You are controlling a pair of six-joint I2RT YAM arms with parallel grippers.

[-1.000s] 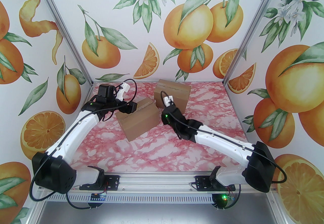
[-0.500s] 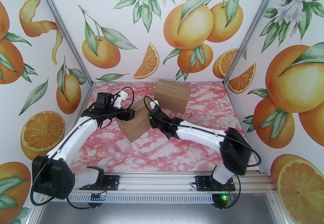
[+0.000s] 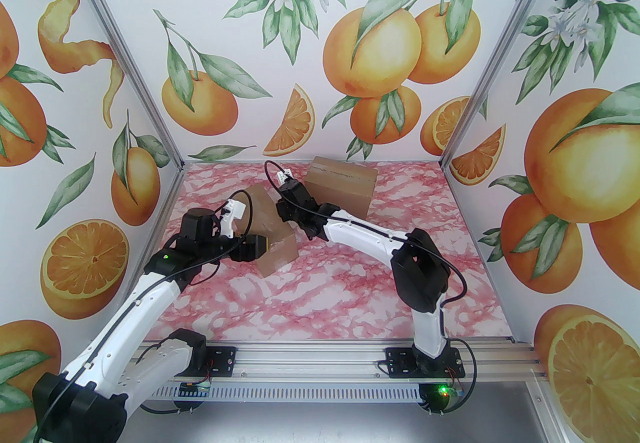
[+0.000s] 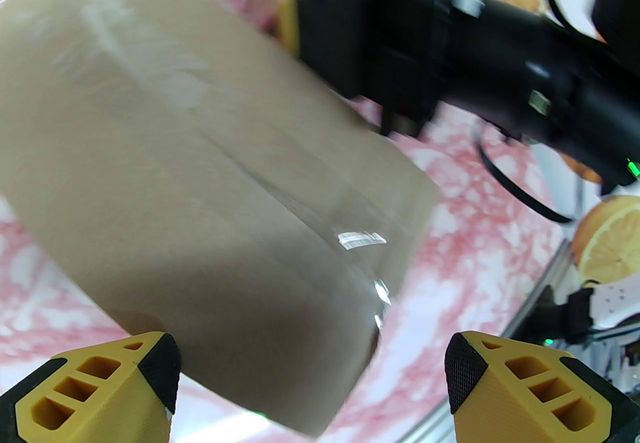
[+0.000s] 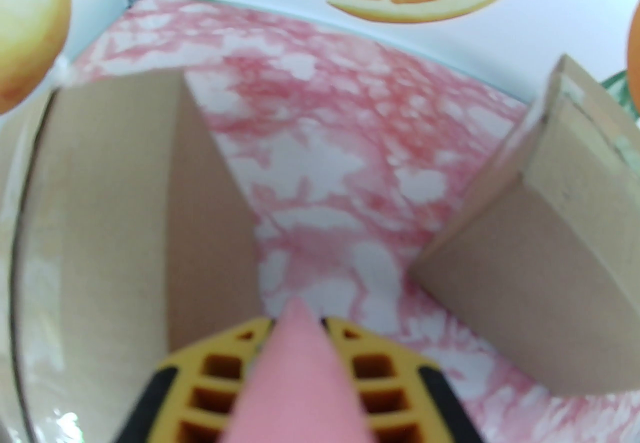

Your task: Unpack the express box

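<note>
Two cardboard boxes on pink marbled table (image 3: 350, 291). Left of centre: near box (image 3: 279, 257), tipped off level, clear tape (image 4: 150, 81) along seam. By back wall: far box (image 3: 345, 186), upright, apart from it. Spread wide: left gripper (image 4: 310, 361), yellow fingers (image 4: 95, 391) flanking near box's lower corner; contact unclear. At near box's far upper edge: right gripper (image 5: 297, 331), nipped tight on pink piece (image 5: 295, 381), which sticks out past fingertips. Right wrist view: near box left, far box right, bare table between. Both wrist views blurred.
</note>
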